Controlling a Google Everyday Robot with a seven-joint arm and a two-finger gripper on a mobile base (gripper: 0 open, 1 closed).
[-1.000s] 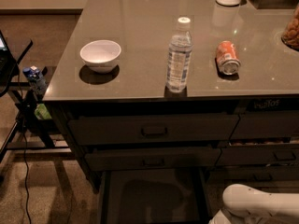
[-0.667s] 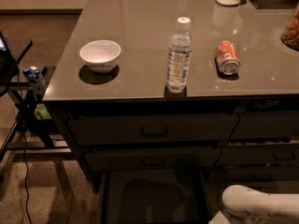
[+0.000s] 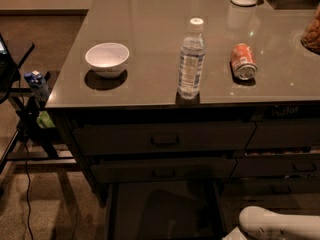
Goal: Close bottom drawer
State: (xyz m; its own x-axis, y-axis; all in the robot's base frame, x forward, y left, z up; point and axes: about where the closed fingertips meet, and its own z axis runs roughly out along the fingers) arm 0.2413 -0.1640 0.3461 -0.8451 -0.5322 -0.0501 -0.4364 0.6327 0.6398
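Grey countertop (image 3: 150,19) is seen with a bowl (image 3: 107,59), a bottle (image 3: 191,59) and a tipped can (image 3: 243,61); beneath, the bottom drawer (image 3: 160,209) is pulled out, its flat inside exposed; it is judged rigid and free-sliding, best pushed at the front panel; open floor lies left; a white arm (image 3: 280,224) is seen just right; the gripper is out of view, its state untellable.

Grey countertop (image 3: 150,19): white bowl (image 3: 107,59), upright water bottle (image 3: 191,59), can (image 3: 243,61) on side.
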